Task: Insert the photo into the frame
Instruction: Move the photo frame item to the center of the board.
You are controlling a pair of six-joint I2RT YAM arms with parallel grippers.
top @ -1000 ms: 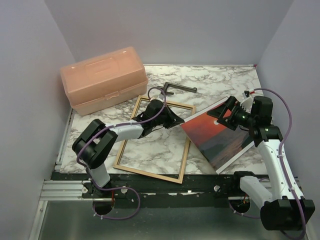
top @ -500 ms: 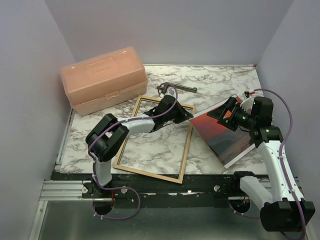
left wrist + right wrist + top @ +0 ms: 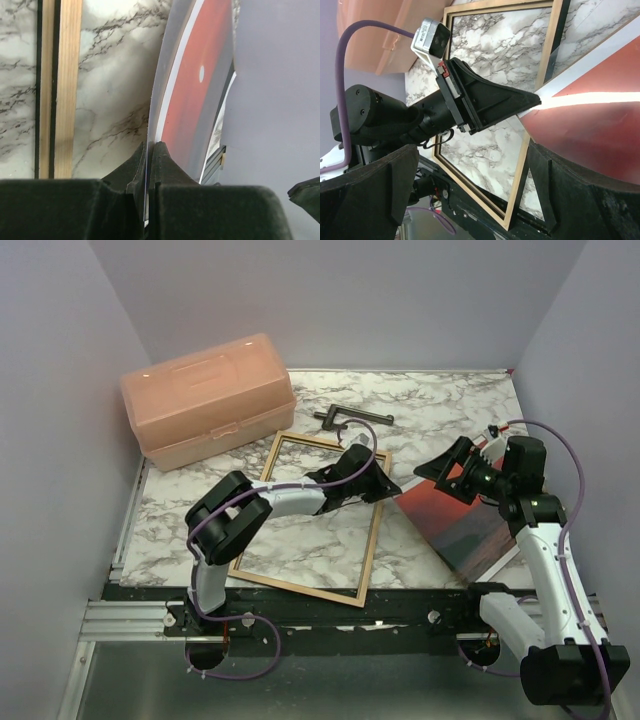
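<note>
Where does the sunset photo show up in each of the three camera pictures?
Top external: the photo sits right of centre, tilted, between the two arms.
Left wrist: the photo fills the middle, nearly edge-on, pinched by the left gripper.
Right wrist: the photo is at the right, red with glare.
Shared landmark: the frame, its tan wood edge beside the photo.

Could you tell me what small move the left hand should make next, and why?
Probably drag the photo rightward, away from the frame: the left hand pinches the photo's edge, the right hand looks open, and the photo is mostly right of the frame.
</note>
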